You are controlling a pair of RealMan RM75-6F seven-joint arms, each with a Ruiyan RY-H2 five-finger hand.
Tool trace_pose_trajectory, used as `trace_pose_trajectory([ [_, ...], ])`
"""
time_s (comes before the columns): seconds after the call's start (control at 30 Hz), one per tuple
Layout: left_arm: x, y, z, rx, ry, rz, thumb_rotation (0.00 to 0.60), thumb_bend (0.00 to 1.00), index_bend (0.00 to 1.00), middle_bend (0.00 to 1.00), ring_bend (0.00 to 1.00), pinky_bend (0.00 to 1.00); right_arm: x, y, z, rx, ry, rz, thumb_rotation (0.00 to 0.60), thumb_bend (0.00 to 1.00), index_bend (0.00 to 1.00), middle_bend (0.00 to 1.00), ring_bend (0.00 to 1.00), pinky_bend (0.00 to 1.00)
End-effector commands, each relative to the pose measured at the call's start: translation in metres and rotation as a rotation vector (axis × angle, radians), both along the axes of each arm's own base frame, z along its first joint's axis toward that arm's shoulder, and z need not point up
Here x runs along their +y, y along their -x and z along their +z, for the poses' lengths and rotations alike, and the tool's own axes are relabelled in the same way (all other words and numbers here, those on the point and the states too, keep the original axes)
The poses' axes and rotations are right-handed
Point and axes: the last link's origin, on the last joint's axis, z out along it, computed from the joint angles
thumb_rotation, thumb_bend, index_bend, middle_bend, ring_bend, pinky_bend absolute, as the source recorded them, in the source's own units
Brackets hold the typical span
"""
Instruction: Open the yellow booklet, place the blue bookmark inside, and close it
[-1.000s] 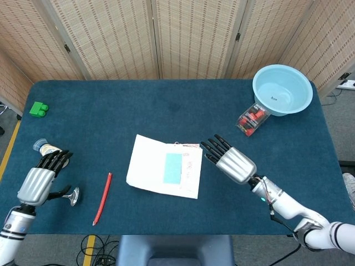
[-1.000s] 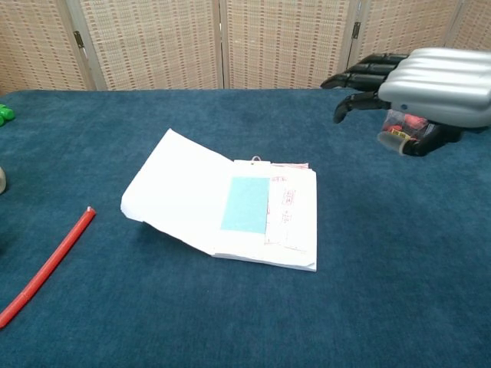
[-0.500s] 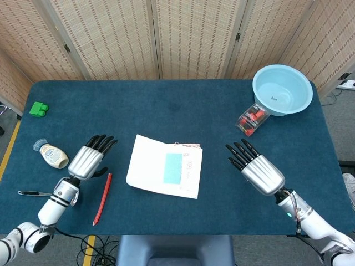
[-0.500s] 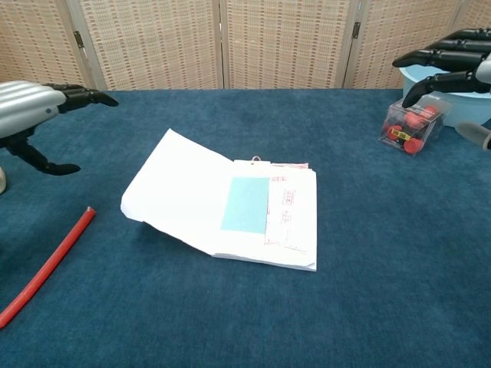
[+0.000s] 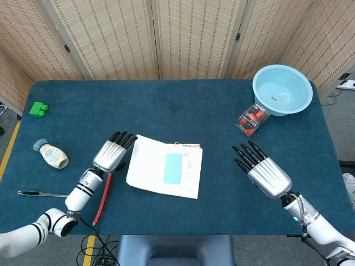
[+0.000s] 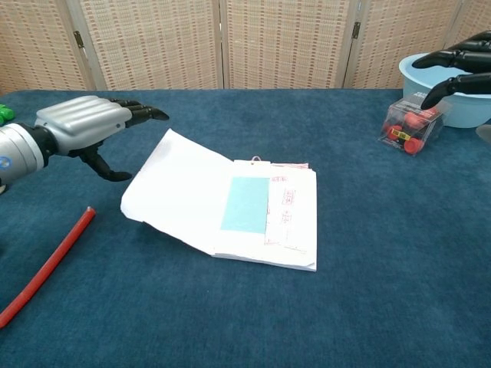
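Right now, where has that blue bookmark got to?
The blue bookmark lies on the open page of the booklet, mid-table in the head view, between the left hand and the right hand; neither touches it.

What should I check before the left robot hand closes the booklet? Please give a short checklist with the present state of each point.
1. Booklet is open: ok, the left cover is lifted off the table.
2. Bookmark lies inside on the page: ok, it sits within the page edges.
3. Left robot hand is free: ok, fingers apart, holds nothing.
4. Left robot hand is at the cover's edge: ok, just beside it; contact cannot tell.
5. Right robot hand is out of the way: ok, apart from the booklet on its right.
6. Red stick is clear of the cover: ok, it lies left of the booklet.
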Motion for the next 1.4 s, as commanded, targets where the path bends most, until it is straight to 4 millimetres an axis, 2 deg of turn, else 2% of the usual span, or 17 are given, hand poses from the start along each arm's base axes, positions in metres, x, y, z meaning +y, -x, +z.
trace_pose_trajectory([
  [0.03,-0.003,-0.017,-0.006,-0.099,0.049,0.026,0.600,0.26,0.08,0.12,0.11,0.16,0.000,0.000,0.001,-0.003,0.004,0.000,0.600,0.50,0.25,0.02,0.00,0.00],
  [0.23,-0.008,-0.053,-0.003,-0.244,0.128,0.047,0.600,0.26,0.07,0.12,0.11,0.16,0.001,0.001,0.006,-0.014,0.020,0.000,0.600,0.49,0.25,0.02,0.00,0.00],
  [0.4,-0.010,-0.081,-0.003,-0.281,0.143,0.011,0.600,0.26,0.07,0.12,0.11,0.16,0.003,0.002,0.012,-0.023,0.037,0.001,0.600,0.48,0.25,0.02,0.00,0.00],
  [0.67,-0.010,-0.121,-0.011,-0.359,0.176,-0.007,0.600,0.26,0.07,0.12,0.11,0.16,0.005,0.002,0.020,-0.038,0.056,0.008,0.600,0.48,0.25,0.02,0.00,0.00],
  [0.83,-0.016,-0.145,-0.024,-0.395,0.232,-0.002,0.600,0.26,0.07,0.12,0.11,0.16,0.005,0.000,0.024,-0.050,0.066,0.020,0.600,0.48,0.25,0.02,0.00,0.00],
  [1.13,-0.032,-0.159,-0.062,-0.361,0.306,0.009,0.600,0.26,0.07,0.12,0.11,0.16,0.006,0.002,0.024,-0.046,0.059,0.013,0.600,0.48,0.25,0.02,0.00,0.00],
  [1.27,-0.039,-0.157,-0.076,-0.338,0.338,0.028,0.600,0.26,0.07,0.12,0.11,0.16,0.006,0.002,0.023,-0.047,0.055,0.011,0.600,0.48,0.25,0.02,0.00,0.00],
  [1.4,-0.041,-0.148,-0.079,-0.302,0.338,0.030,0.600,0.26,0.07,0.12,0.11,0.16,0.006,0.004,0.020,-0.039,0.043,0.002,0.600,0.48,0.25,0.02,0.00,0.00],
])
